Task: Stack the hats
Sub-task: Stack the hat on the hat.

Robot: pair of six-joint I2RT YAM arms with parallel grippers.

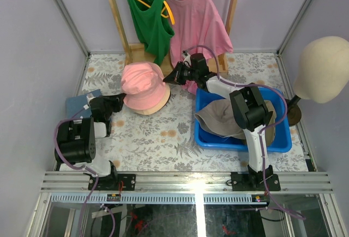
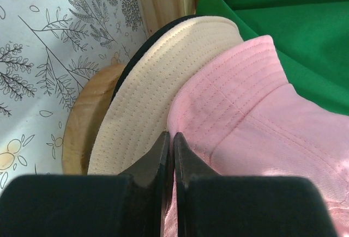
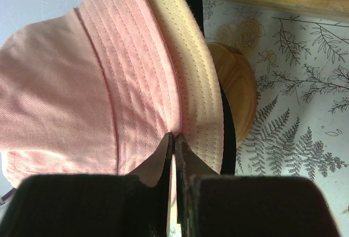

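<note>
Top view: a pink hat (image 1: 143,84) sits on a beige hat (image 1: 159,105) at the table's far centre. The left gripper (image 1: 117,102) touches its brim at 8 o'clock and the right gripper (image 1: 170,75) touches it at 2 o'clock, so the line between the claws crosses the hat. A grey-taupe hat (image 1: 218,118) lies in a blue bin (image 1: 240,144) at 4 o'clock from the stack. By my judgement it is nearer the right arm.

Left wrist view: the claw's fingers are pressed together, and they appear to pinch the pink brim's edge just where it meets the beige brim. The crown extends toward 2 o'clock.

Right wrist view: this claw's fingers are likewise closed on the pink brim's edge. The crown spreads toward 10 o'clock. The beige brim runs toward 12 o'clock, with a black hat (image 3: 228,133) edging out beneath it.
</note>
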